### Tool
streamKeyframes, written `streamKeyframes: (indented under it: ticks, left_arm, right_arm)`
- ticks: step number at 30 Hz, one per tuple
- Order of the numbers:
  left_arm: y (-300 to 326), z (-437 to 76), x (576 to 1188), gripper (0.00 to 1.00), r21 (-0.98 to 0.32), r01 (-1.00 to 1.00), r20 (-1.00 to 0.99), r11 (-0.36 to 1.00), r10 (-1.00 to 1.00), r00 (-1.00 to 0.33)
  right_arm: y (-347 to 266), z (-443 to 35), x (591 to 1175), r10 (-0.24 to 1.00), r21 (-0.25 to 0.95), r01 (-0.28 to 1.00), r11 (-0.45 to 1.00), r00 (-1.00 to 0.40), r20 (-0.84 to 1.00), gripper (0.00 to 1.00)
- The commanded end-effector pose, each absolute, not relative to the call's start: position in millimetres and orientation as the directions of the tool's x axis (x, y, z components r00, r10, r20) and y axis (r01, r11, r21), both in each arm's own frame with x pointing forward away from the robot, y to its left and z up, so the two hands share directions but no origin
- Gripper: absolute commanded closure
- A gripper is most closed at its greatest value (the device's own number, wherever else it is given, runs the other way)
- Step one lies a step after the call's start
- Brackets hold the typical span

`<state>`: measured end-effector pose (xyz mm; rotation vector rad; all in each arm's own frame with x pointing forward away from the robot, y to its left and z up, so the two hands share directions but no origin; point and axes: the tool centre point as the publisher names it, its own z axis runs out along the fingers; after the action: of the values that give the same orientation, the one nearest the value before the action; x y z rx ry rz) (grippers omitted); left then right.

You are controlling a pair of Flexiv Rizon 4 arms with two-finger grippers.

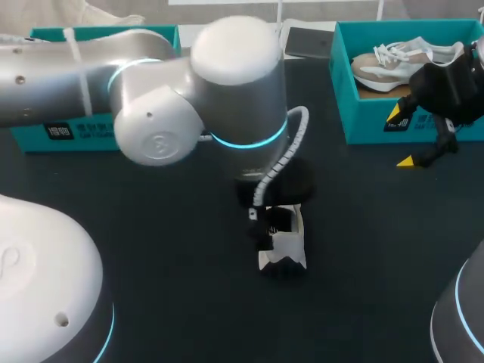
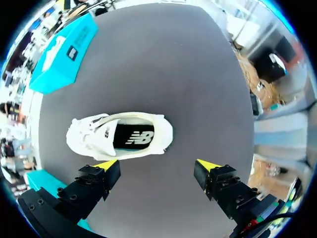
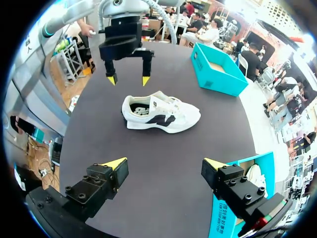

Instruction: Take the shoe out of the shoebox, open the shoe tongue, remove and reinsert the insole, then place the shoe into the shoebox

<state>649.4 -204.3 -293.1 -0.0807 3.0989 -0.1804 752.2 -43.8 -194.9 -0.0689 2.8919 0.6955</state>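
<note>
White sneaker (image 3: 161,113), dark side logo, black insole (image 2: 133,137), lies on table (image 2: 198,74) under left gripper (image 2: 157,164), fingers spread; right gripper (image 3: 164,162) also spread. Left arm (image 1: 151,91) hides most of it in head view; wrist views show it whole

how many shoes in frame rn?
2. One shoe lies on the table under the left claw; a second shoe sits in the right shoebox. The left shoebox's inside is partly hidden by the left arm.
</note>
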Motion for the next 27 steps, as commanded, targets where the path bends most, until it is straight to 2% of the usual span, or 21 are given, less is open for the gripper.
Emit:
streamKeyframes:
  ticks: [1, 9, 27]
  left_arm:
    - [-230.9, -312.6, 647.0, 0.00, -0.128, -0.314, 0.017, 0.941, -0.314, -0.949]
    - [-246.3, -339.8, 640.6, 0.00, -0.137, -0.262, -0.007, 0.955, -0.265, -0.964]
    - [-247.2, -362.8, 643.4, 0.00, -0.099, -0.114, -0.033, 0.989, -0.118, -0.992]
  right_arm:
    - [-42.6, -195.7, 752.7, -0.005, 0.444, -0.082, 0.892, -0.985, -0.171, 0.00]
    - [-42.6, -195.7, 752.7, -0.005, 0.444, -0.082, 0.892, -0.985, -0.171, 0.00]
    - [-42.6, -195.7, 752.7, -0.005, 0.444, -0.082, 0.892, -0.985, -0.171, 0.00]
